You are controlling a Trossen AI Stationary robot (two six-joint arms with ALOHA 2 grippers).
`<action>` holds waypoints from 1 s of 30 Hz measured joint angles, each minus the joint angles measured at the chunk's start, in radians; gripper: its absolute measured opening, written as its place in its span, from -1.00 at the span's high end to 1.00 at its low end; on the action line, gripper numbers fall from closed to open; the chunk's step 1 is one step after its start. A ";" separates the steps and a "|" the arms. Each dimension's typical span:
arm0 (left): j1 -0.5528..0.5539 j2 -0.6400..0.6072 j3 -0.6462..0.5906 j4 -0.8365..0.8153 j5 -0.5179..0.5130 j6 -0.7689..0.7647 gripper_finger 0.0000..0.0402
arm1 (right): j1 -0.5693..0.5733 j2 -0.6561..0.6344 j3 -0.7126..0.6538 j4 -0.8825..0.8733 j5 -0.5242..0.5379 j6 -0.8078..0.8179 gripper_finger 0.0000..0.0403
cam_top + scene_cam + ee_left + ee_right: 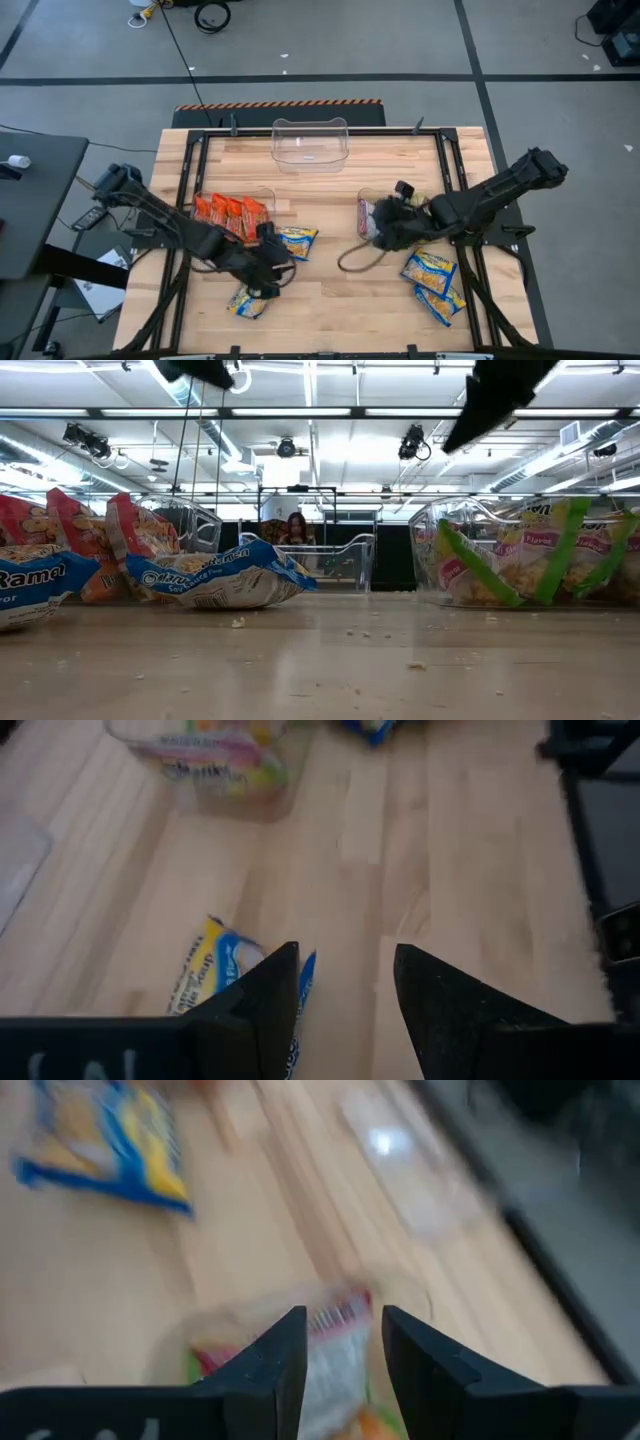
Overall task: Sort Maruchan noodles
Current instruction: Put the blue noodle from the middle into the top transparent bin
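So the left gripper (268,262) was raised well above the wooden table (330,300), front-left area, with its fingers (262,1010) spread apart and nothing between them; in the left wrist view a blue-and-yellow noodle packet (215,975) lay on the wood right beside one fingertip. From above, that looked like the blue packet (297,241) just right of the gripper, with another blue one (246,302) nearer the front edge. The orange-red packets (228,212) were lined up standing in a clear bin (238,200) on the left. The right gripper (385,226) was over the other clear bin (372,197) at centre-right, fingers (268,1370) parted a little, and right past them sat a silver-white packet with green and pink print (335,1345) in that bin. It wasn't clamped on it as far as I could see. The low view showed those green-striped packets (530,560) stacked inside the bin wall. Two more blue-and-yellow packets (433,280) lay loose on the table front-right. A third clear bin (310,140) sat at the back middle, and there were crumbs (238,623) scattered over the wood.
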 joint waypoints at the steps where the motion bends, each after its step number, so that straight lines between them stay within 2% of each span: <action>1: 0.015 0.022 0.002 -0.001 0.005 -0.011 0.16 | 0.024 0.000 -0.002 0.043 0.030 -0.029 0.32; 4: 0.101 0.077 0.025 -0.020 0.079 -0.094 0.16 | 0.093 -0.001 0.006 0.143 0.088 -0.120 0.32; 6: 0.168 0.103 0.029 -0.020 0.087 -0.110 0.16 | 0.129 -0.002 0.012 0.203 0.100 -0.173 0.32; 11: 0.313 0.194 0.028 -0.025 0.098 -0.064 0.16 | 0.180 -0.003 0.012 0.252 0.078 -0.215 0.32; 15: 0.370 0.261 0.028 -0.024 0.098 -0.072 0.16 | 0.207 -0.003 0.012 0.250 0.057 -0.203 0.32; 23: 0.304 0.384 0.028 -0.005 0.171 -0.122 0.16 | 0.220 -0.003 0.012 0.249 0.010 -0.251 0.32; 28: 0.210 0.384 0.039 0.064 0.271 -0.118 0.16 | 0.220 -0.004 0.012 0.248 -0.029 -0.280 0.32; 30: 0.164 0.371 0.080 0.063 0.302 -0.066 0.16 | 0.220 -0.007 0.012 0.246 -0.029 -0.282 0.32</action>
